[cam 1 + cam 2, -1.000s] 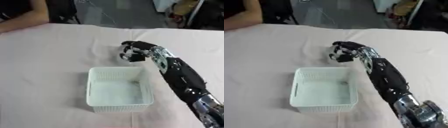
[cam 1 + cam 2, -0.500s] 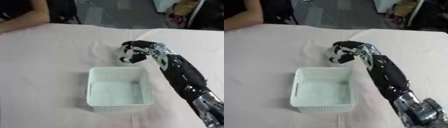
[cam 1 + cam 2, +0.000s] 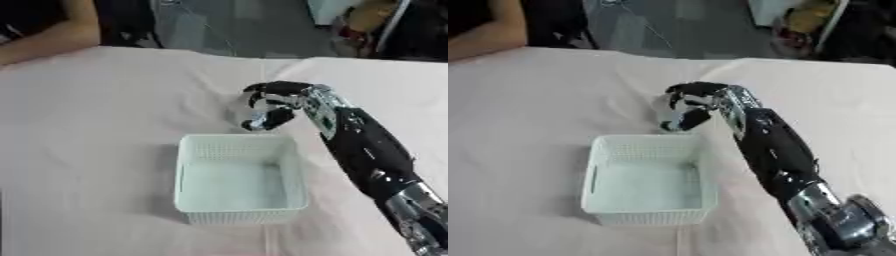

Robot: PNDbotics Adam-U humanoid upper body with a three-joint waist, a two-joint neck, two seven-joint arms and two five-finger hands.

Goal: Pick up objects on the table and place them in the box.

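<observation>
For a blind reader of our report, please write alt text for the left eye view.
The robot's right hand, fingers open round a small pale object, is down at the table just beyond the far rim of a white mesh basket on a pinkish cloth-covered table.

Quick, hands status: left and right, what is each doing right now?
Left hand: not in view.
Right hand: fingers open round a small pale object on the table just beyond the far rim of the white basket.

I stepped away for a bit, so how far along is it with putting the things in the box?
Nothing looks done: the white basket appears empty inside. Now: the right hand is open round a small pale object on the table, just beyond the basket's far rim. Left: grasping it, lifting it, lowering it in and releasing. No other loose objects show on the table.
</observation>
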